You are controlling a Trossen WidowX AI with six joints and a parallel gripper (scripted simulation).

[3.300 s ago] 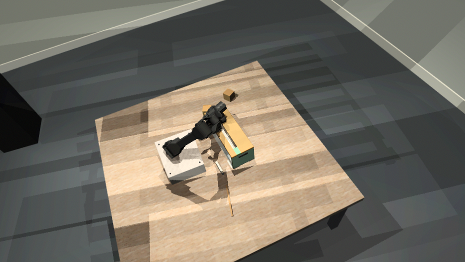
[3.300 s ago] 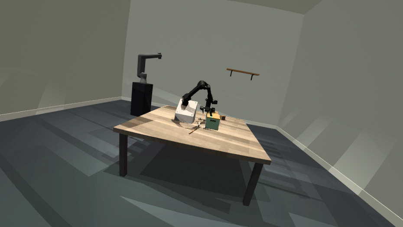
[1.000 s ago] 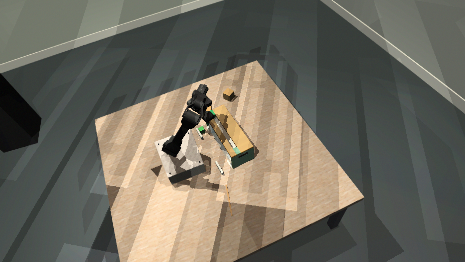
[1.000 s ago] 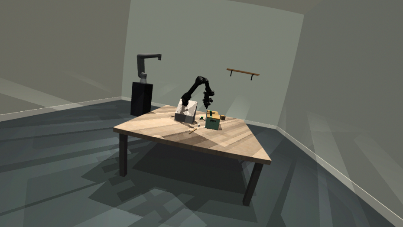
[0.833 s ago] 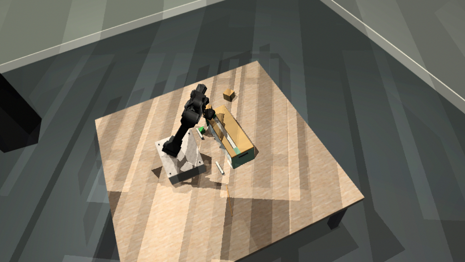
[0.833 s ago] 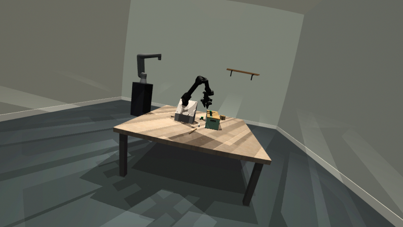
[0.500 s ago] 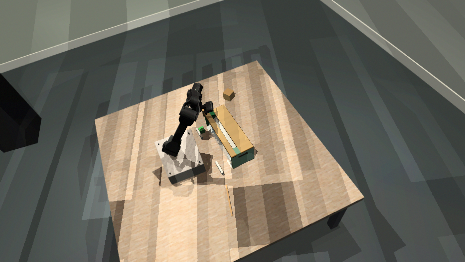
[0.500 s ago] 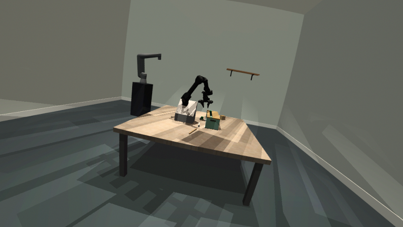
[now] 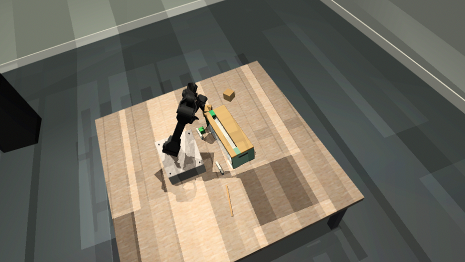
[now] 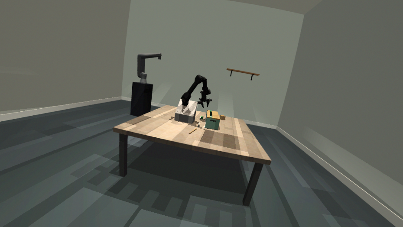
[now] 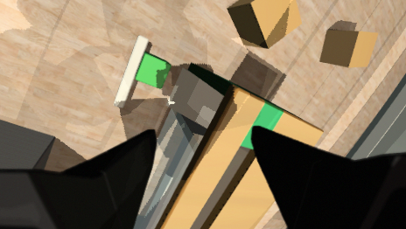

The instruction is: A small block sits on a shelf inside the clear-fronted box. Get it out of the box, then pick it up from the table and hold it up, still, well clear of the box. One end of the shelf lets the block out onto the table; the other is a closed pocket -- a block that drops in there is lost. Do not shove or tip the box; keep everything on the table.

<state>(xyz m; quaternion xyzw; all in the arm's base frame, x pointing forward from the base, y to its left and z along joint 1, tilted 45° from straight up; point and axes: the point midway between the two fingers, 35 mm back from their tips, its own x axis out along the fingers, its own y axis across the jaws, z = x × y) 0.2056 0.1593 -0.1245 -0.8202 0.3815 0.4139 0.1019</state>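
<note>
A small green block [image 9: 201, 129] [image 10: 201, 118] [image 11: 153, 71] lies on the table outside the box, beside a short white strip [image 9: 199, 133] [image 11: 130, 72]. The box [image 9: 232, 122] [image 10: 212, 124] [image 11: 214, 162] stands upright, with a slotted orange lid and a green patch on the lid at its far end. The block is on the clear-fronted side, near that end. My gripper [image 10: 205, 106] [image 11: 204, 135] is open with nothing between its fingers. It points down above the box, and the block is ahead and left of the fingers in the wrist view. In the top view the arm hides the fingers in part.
Two wooden cubes [image 9: 228, 94] [image 11: 350, 48] are past the box's far end, one close to it. A second white strip [image 9: 219, 167] and a thin wooden stick [image 9: 229, 200] [image 10: 193, 131] lie toward the near side. The arm's base plinth [image 9: 191, 159] stands left of the box.
</note>
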